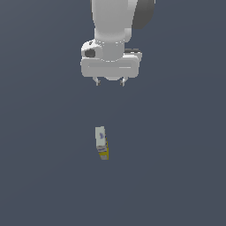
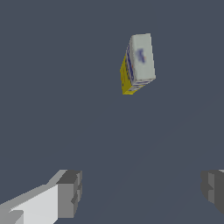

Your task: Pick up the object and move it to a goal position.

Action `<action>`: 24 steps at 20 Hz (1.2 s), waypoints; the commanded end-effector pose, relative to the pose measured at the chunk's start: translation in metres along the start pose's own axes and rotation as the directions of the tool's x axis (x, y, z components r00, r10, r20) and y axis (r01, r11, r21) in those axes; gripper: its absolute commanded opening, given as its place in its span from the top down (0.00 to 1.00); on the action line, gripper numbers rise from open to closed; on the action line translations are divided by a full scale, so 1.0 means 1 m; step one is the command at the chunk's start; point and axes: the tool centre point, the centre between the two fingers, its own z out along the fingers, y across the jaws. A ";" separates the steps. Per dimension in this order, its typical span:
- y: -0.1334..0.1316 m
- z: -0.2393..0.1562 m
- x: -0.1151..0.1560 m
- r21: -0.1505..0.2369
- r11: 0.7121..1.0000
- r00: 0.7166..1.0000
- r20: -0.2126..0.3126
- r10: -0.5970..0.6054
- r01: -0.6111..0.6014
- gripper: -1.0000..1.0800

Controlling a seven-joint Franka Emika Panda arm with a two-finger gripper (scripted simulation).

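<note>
A: Shown, exterior view: white arm [image 1: 112, 22] entering from the top edge, wrist pointed down, gripper [image 1: 110, 82] hanging over a plain dark grey-blue floor [image 1: 44, 176]. Where does the box stand?

B: Standing upright on the floor, well below the gripper in the exterior view, slightly toward that view's left of the gripper's midline: the object [image 1: 102, 142], a small elongated box. Pale grey-white face up, bluish print on it; yellow side visible along the lower end and one long edge. Long axis nearly vertical in the picture, tilted a little.

A: Contact with the gripper?

B: None. Clearly apart, with bare floor between box and fingertips [image 1: 97, 82].

A: State of the tool?

B: Released. Two short fingertips spread wide apart, nothing between them. Confirmed in the wrist view: gripper [image 2: 142, 192] with one grey finger pad [image 2: 70, 192] on a white finger at one side, a second pad [image 2: 213, 189] cut off at the far edge, only floor in the gap.

A: And the box in the wrist view?

B: Seen whole: object [image 2: 139, 63], pale face with a blue smudge of print, yellow side and a striped edge showing. Far from both pads, outside the gap between them. Narrower than the spread of the jaws.

A: Anything else on the floor?

B: Only the box visible in either view.
</note>
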 end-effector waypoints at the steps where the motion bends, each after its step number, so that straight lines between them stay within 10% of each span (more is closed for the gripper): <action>1: 0.000 0.000 0.000 0.000 1.000 1.000 0.000 0.000 0.000 0.04; 24: -0.002 0.008 0.025 -0.004 0.998 0.998 0.012 -0.055 0.055 0.04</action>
